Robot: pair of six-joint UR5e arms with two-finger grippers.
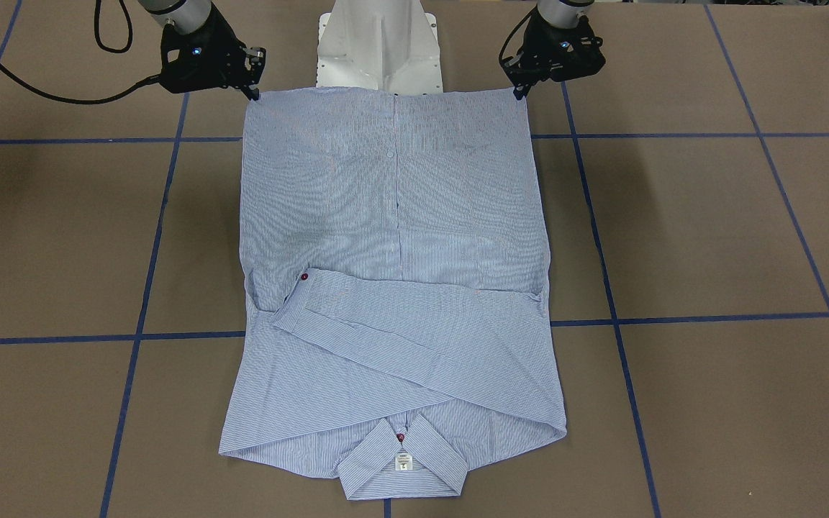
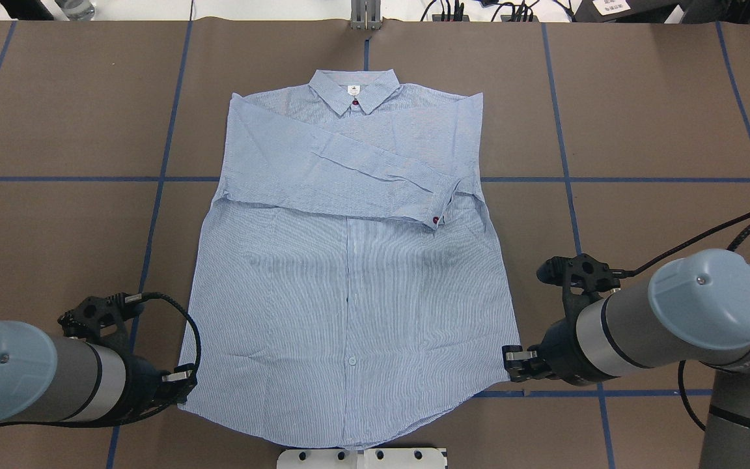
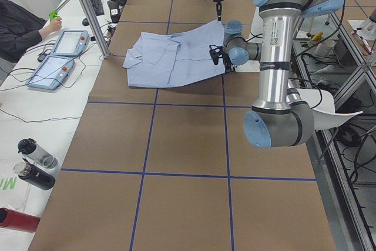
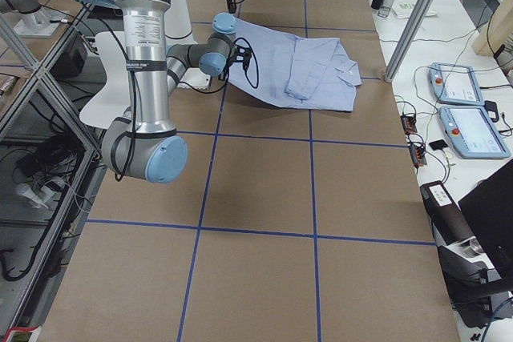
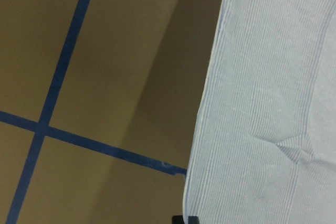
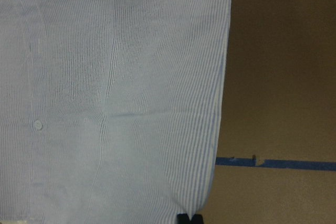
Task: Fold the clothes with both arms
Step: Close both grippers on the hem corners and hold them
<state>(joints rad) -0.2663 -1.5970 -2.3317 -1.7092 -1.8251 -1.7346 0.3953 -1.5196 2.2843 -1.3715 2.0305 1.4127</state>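
The pinstriped shirt (image 1: 393, 216) lies front up on the brown table (image 2: 642, 117), collar (image 2: 354, 91) at the far side and both sleeves folded across the chest. My left gripper (image 2: 183, 384) is shut on the hem's left corner, which also shows in the front view (image 1: 520, 92). My right gripper (image 2: 512, 366) is shut on the hem's right corner, which also shows in the front view (image 1: 251, 93). The hem edge runs straight and taut between them, raised slightly. In both wrist views the shirt (image 5: 273, 77) (image 6: 105, 77) fills part of the frame above closed fingertips.
The white pedestal base (image 1: 378, 43) stands just behind the hem, between the arms. Blue tape lines (image 2: 160, 179) cross the table. Tablets (image 3: 59, 57) and bottles (image 3: 35, 163) sit on the side bench, where an operator's arm (image 3: 23, 24) shows.
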